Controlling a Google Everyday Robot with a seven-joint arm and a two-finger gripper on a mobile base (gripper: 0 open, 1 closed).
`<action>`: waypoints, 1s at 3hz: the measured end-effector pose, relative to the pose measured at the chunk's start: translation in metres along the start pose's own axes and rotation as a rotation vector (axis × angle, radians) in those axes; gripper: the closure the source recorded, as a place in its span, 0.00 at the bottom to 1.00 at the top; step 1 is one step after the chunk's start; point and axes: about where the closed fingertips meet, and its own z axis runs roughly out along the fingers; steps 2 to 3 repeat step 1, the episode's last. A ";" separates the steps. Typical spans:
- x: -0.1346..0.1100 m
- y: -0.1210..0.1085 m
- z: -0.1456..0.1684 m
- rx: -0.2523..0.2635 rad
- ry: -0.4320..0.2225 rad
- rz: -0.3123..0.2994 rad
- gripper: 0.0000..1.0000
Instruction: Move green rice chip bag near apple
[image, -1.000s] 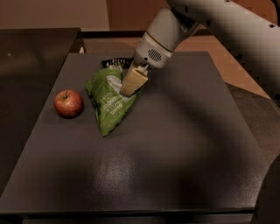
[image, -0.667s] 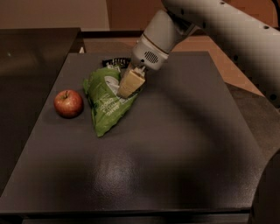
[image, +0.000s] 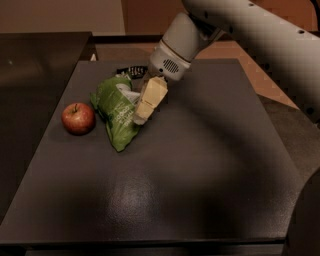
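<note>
A darker counter (image: 35, 65) adjoins the grey tabletop (image: 200, 165) on the left. The apple (image: 78, 118) sits just beside the green rice chip bag (image: 116, 110), at its nine o'clock. A small black object (image: 131, 72) lies at the bag's twelve o'clock. The hand (image: 142, 114), at its three o'clock edge, is wide open, not pinching the foil. Tan floor (image: 270, 75) shows beyond.

Gripper (image: 140, 117) on bag (image: 116, 114), apple (image: 78, 118) nearby

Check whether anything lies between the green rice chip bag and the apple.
Nothing visible does: only bare dark tabletop shows between the green rice chip bag and the apple beside it. The end effector is at the bag's far side, outside that gap.
</note>
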 end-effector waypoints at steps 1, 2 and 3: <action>0.000 0.000 0.000 0.000 0.000 0.000 0.00; 0.000 0.000 0.000 0.000 0.000 0.000 0.00; 0.000 0.000 0.000 0.000 0.000 0.000 0.00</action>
